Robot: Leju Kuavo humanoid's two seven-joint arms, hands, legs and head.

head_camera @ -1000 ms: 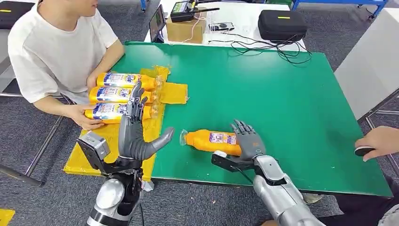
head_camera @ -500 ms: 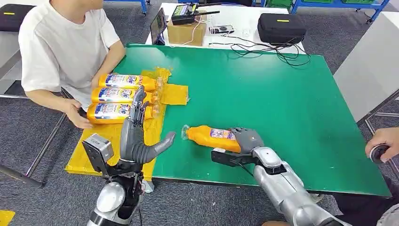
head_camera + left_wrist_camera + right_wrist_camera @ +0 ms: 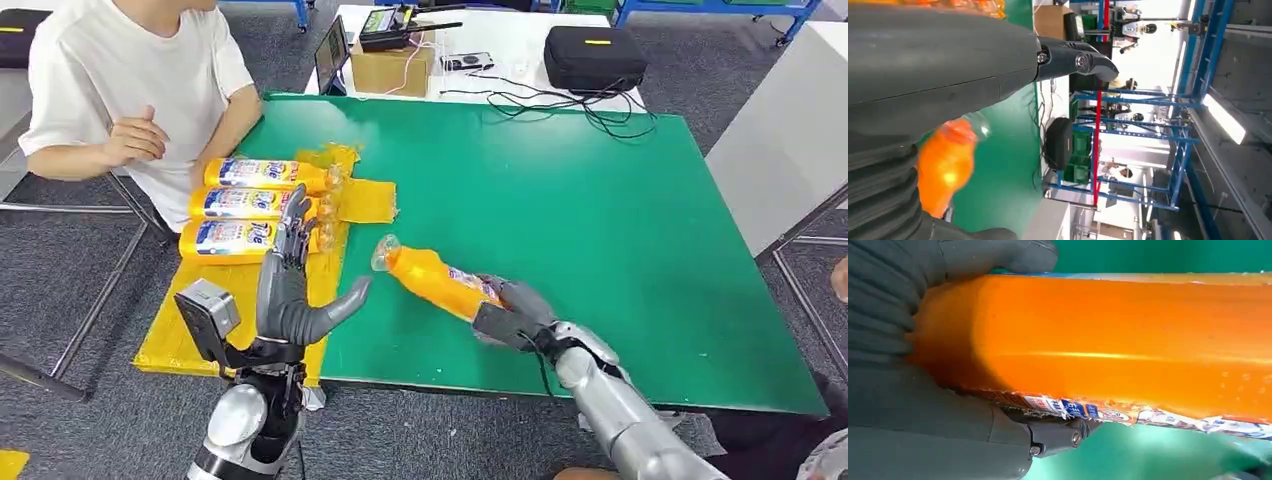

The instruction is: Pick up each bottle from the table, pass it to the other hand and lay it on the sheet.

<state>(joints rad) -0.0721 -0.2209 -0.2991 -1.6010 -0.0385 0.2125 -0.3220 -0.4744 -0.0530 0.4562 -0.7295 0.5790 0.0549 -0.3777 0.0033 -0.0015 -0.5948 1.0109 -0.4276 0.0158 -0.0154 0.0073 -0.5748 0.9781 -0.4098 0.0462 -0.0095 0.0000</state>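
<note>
Orange bottle point(image 3: 435, 282) gripped in right hand point(image 3: 513, 312), cap end tilted up, left hand point(image 3: 292, 295) spread empty beside yellow sheet point(image 3: 220, 310), three bottles point(image 3: 250, 205) lying there

Orange bottle point(image 3: 436, 281) tilted, cap end raised toward the sheet, base gripped in right hand point(image 3: 515, 312). 3 orange bottles point(image 3: 250, 204) lie side by side on yellow sheet point(image 3: 215, 320).

Light: bright, even, from overhead.
Shadows: faint on the surface point(image 3: 600, 200).
Glare: streak along the bottle point(image 3: 1128, 357).
Blur: left wrist view foreground soft.
</note>
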